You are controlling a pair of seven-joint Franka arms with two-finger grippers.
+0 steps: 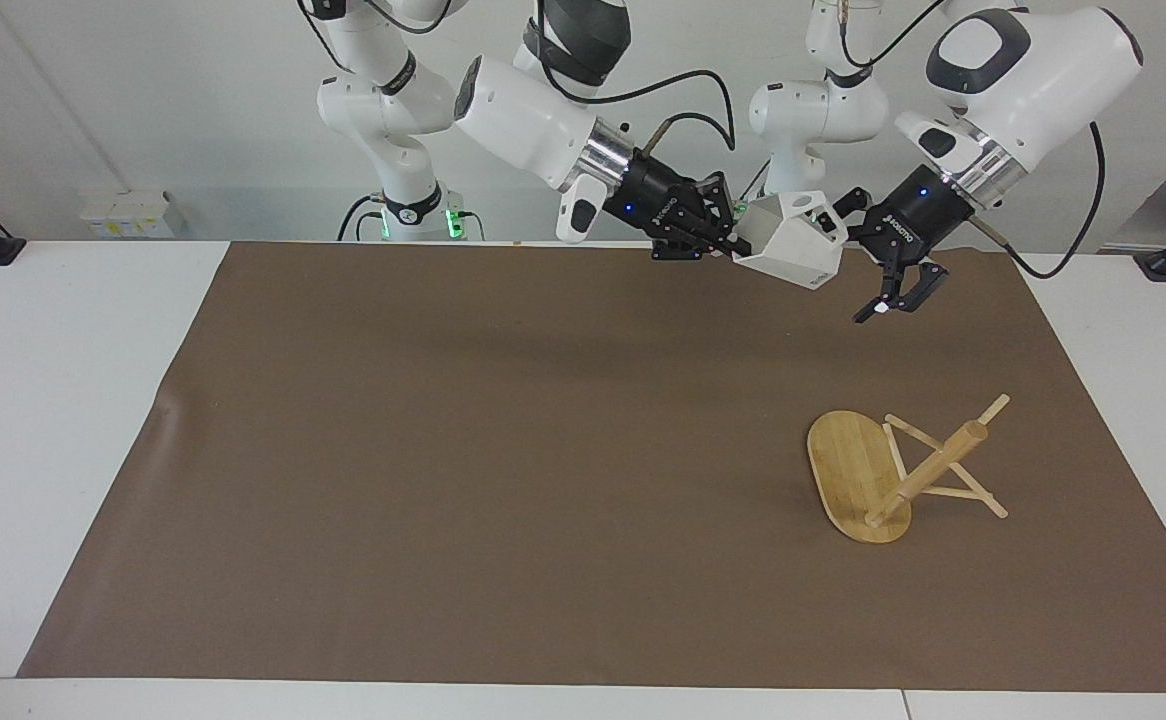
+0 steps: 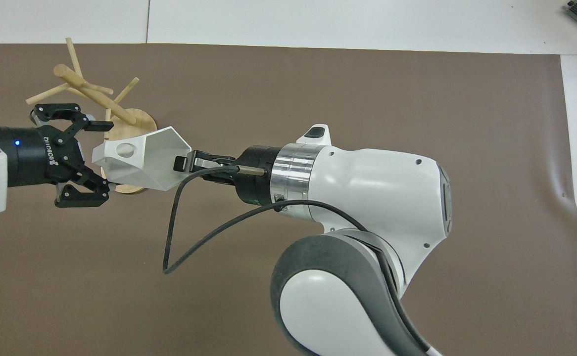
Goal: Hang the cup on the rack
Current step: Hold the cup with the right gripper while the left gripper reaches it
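cup [image 1: 790, 250] aloft, rim pinched in right end effector [image 1: 733, 246], handle between spread left end effector [image 1: 868, 262] fingers

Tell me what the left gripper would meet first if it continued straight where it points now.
Probably the cup: the left gripper, jaws open, points at it in mid-air, where the right gripper holds its rim. Whether they already touch is unclear.

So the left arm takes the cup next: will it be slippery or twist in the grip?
Flat facets on the cup probably give the fingers firm seats. The matte surface likely isn't slippery. The blocky handle may make it twist.
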